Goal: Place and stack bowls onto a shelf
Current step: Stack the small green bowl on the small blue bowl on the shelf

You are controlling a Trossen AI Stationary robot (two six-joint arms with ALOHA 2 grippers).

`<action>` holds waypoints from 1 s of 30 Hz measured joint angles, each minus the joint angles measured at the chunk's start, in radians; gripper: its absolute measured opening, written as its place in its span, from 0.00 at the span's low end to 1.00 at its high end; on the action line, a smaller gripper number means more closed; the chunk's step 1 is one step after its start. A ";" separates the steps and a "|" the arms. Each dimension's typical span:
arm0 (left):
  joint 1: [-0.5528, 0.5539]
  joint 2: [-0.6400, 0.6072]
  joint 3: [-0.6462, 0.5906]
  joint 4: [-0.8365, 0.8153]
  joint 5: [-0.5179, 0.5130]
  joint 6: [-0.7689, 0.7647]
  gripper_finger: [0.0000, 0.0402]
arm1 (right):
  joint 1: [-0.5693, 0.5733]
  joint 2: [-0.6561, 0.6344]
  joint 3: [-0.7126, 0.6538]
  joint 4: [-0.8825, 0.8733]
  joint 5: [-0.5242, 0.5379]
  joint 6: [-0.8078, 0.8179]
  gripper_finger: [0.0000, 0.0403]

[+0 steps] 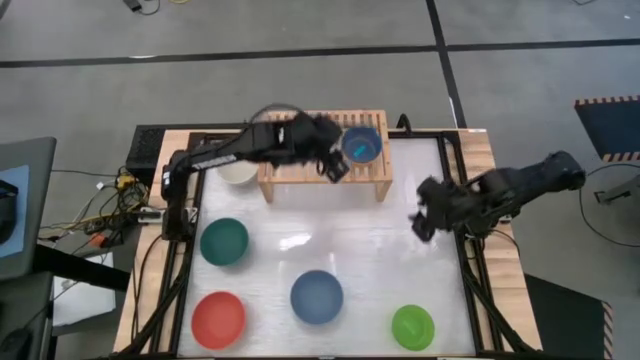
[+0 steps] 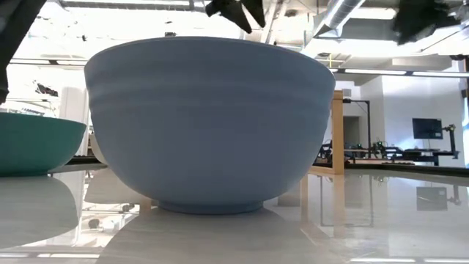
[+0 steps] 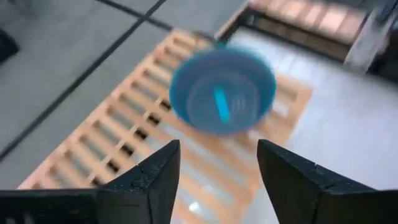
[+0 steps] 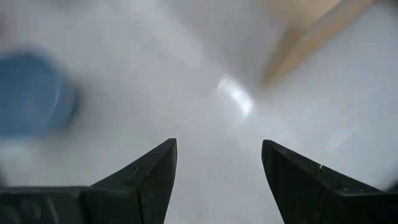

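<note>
My left pincer (image 3: 217, 180) hangs open over the slatted light-wood shelf (image 1: 300, 165), where a smooth round blue bowl (image 1: 361, 145) sits (right pincer (image 4: 216, 180) open above the glossy bench (image 1: 360, 240)).

Overhead camera spans the table; the low camera faces the dark blue bowl (image 2: 209, 125) closely.

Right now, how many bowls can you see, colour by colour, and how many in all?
On the shelf:
cyan bowl: 1
On the table:
white bowl, partly hidden by the left arm: 1
teal bowl: 1
red bowl: 1
dark blue bowl: 1
green bowl: 1
Total: 6 bowls
</note>
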 joint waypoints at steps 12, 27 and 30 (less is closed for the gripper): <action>-0.153 -0.085 -0.201 -0.025 -0.068 -0.087 0.44 | 0.431 0.139 -0.354 0.515 -0.256 0.276 0.65; -0.152 -0.366 -0.605 0.176 -0.053 -0.205 0.44 | 0.522 0.436 -0.362 0.687 -0.286 0.336 0.64; -0.152 -0.415 -0.647 0.181 -0.057 -0.233 0.44 | 0.525 0.424 -0.362 0.678 -0.293 0.357 0.63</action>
